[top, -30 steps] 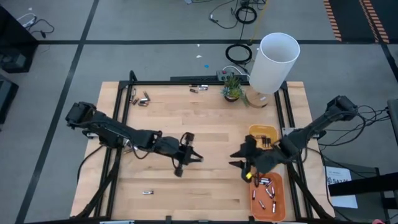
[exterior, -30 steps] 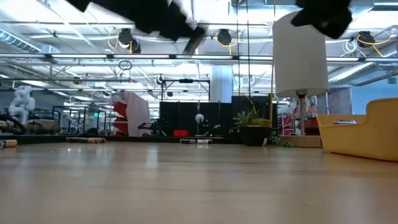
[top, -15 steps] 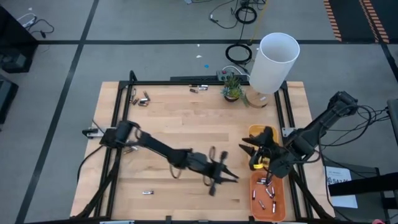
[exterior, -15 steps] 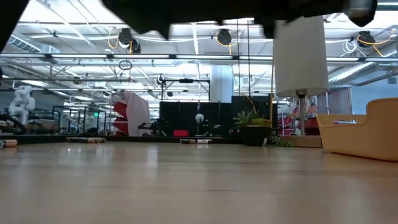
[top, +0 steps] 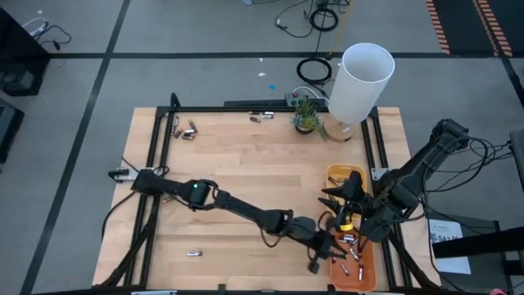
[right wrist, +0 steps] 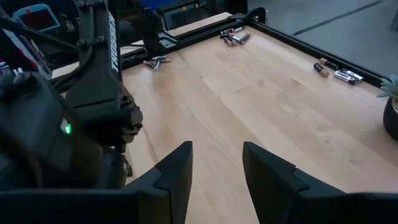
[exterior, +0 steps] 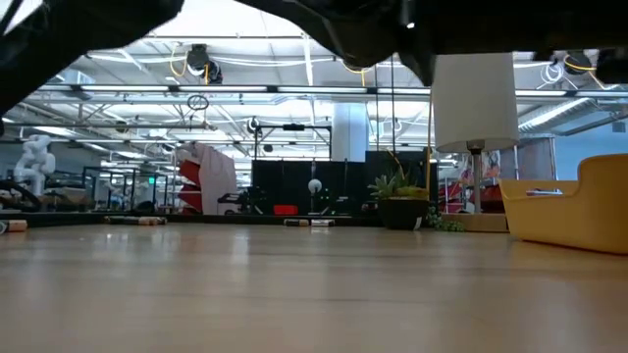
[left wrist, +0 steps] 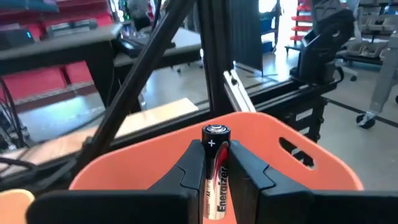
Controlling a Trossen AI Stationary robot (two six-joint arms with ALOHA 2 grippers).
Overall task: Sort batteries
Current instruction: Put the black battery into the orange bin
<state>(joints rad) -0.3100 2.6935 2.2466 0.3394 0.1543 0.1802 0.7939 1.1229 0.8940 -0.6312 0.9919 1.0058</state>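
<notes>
A silver, red and black battery (left wrist: pixel 214 168) sits in my left gripper (left wrist: pixel 214 152), which is shut on it. That gripper (top: pixel 326 250) reaches across the table to the left rim of the orange tray (top: pixel 370 256), where several batteries (top: pixel 350 250) lie. My right gripper (top: pixel 336 205) hovers open and empty beside the yellow tray (top: pixel 340 172); in its wrist view nothing stands between its fingers (right wrist: pixel 177 168). Loose batteries lie on the table at the far left (top: pixel 188 129), the far middle (top: pixel 260 117) and the near left (top: pixel 193 254). My left gripper pinches the battery's body (left wrist: pixel 216 180) between its two fingers. The battery stands upright, crosswise to the fingers, and its plus end (left wrist: pixel 216 130) sticks up above the fingertips. The fingers come nearly level from the table's left. The battery is lifted clear, over the orange tray's rim (left wrist: pixel 298 155).
A lamp with a tall white shade (top: pixel 360 82) and a small potted plant (top: pixel 306 115) stand at the far right. Black frame rails (top: pixel 160 147) run along the table's edges. The bare wooden middle (top: pixel 262 172) lies between the arms.
My left gripper has swept from the table's middle toward the right and near edges, sinking as it went, and carried the battery to the orange tray. My right gripper has drawn back a little toward the right edge and turned.
</notes>
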